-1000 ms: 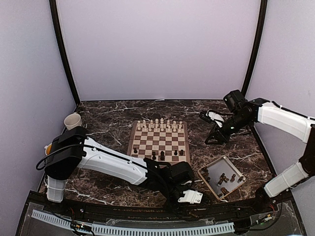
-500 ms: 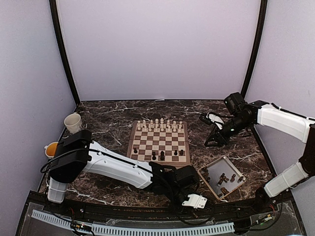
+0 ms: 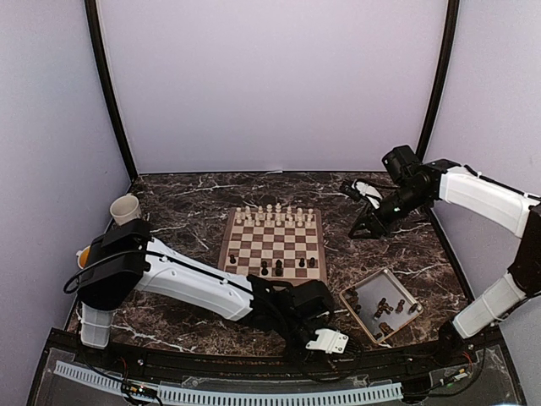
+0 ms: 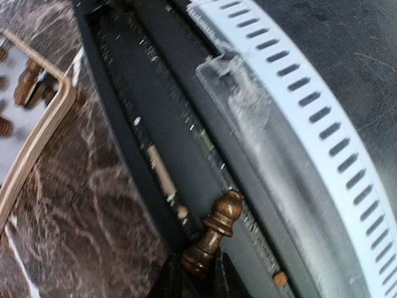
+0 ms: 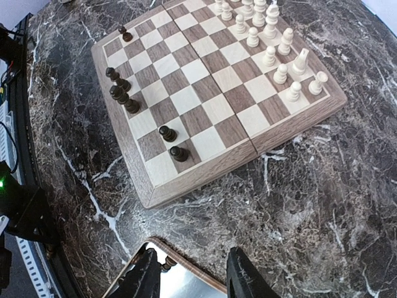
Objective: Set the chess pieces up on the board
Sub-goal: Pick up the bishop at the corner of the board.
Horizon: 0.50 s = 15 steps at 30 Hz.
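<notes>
- Top view: the board (image 3: 270, 245) sits mid-worktop (image 3: 186, 203). Cream chessmen (image 3: 272, 211) line its far edge, and a few dark chess pieces (image 3: 278, 270) stand along its near edge. More dark pieces lie in the tray (image 3: 363, 282) towards the near right corner. The left gripper (image 3: 328, 340) hangs over the near edge, and the right gripper (image 3: 369, 222) is raised near the far right corner.
- Left wrist view: the jaws are clamped on the base of a dark pawn (image 4: 214, 231). It tilts out over the black rail beside the slotted cable duct (image 4: 310, 124). The pawn looks light, rigid and smooth, so it may pivot in so low a pinch. A hold at the waist, below the collar, should keep it upright when it is set down.
- Right wrist view: the right gripper's jaws stand apart with nothing between them, above the tray's rim. Beyond them, five dark pieces are on the board's near rows, some not centred on their squares.
</notes>
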Available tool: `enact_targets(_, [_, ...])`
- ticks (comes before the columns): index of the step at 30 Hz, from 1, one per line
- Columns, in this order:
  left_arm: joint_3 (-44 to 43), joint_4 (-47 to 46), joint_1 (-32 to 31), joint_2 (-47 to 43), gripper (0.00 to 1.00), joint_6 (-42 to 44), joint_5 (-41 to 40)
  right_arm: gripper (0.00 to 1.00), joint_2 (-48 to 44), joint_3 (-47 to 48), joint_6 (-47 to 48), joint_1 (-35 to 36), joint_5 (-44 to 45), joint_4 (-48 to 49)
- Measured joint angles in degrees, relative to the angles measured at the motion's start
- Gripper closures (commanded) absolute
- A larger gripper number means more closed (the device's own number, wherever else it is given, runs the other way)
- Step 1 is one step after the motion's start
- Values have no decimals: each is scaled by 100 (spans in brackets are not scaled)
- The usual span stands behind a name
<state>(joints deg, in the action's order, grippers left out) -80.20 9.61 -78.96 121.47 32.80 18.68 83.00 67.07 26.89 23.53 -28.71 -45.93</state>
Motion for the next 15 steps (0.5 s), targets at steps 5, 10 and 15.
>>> enact_targets(5, [802, -437, 568, -555, 83, -492, 24, 63, 254, 356, -26, -9, -22, -70])
enact_targets(10, [1502, -1141, 1091, -1021, 82, -1172, -114, 63, 581, 455, -116, -9, -157, -133])
enact_targets(15, [2094, -1882, 1233, -1239, 81, -1985, -363, 59, 833, 505, -267, -9, -505, -295])
